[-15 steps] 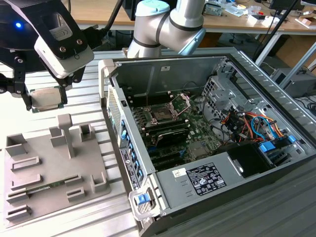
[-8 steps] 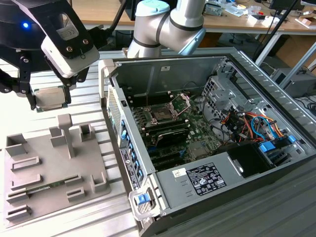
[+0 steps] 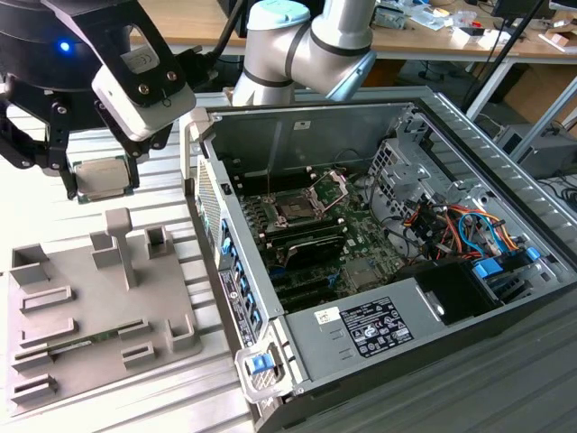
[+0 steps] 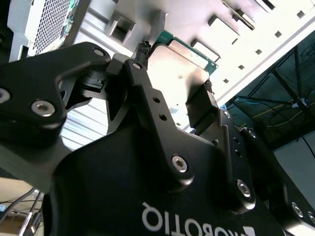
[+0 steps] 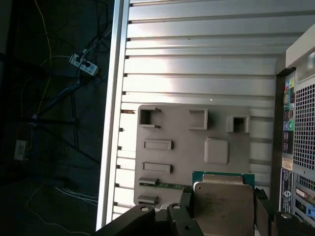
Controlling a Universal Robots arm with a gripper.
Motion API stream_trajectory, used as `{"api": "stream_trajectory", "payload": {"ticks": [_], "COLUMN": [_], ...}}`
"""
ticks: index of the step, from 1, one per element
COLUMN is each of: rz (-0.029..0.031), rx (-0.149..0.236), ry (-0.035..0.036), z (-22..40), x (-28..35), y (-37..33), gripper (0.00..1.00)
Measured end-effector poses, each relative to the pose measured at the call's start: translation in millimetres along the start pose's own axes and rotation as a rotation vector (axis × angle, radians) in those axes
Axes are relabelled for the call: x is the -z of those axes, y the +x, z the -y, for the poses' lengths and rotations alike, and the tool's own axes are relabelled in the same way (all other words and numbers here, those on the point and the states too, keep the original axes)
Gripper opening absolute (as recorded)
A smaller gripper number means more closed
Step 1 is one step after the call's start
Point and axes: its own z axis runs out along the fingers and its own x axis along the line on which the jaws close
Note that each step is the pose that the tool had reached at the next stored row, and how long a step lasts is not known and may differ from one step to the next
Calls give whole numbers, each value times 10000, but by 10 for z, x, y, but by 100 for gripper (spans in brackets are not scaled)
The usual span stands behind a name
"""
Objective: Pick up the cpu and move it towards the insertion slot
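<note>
Arm (image 3: 311,41): silver-grey tubes, pale blue joint cap. Gripper (image 4: 175,69): black angular body, silver hex screws, white lettering. Wrist: white housing (image 3: 144,81), blue light (image 3: 61,45).

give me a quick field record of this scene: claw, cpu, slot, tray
claw: shut on the cpu, a finger on each of two opposite edges
cpu: held in the air, clear of the grey tray, outside the computer case
insertion slot: on the green board inside the computer case, load plate raised
grey tray: at the exterior view's left of the case
memory stick: lying in a tray recess
task state: cpu lifted, not yet at the slot
</note>
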Motion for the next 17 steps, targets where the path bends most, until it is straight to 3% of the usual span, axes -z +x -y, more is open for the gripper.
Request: {"api": "stream_trajectory", "payload": {"ticks": [17], "rz": [1], "rx": [0], "ry": [0], "z": [11], "x": [0], "y": [-137], "gripper": [55]}}
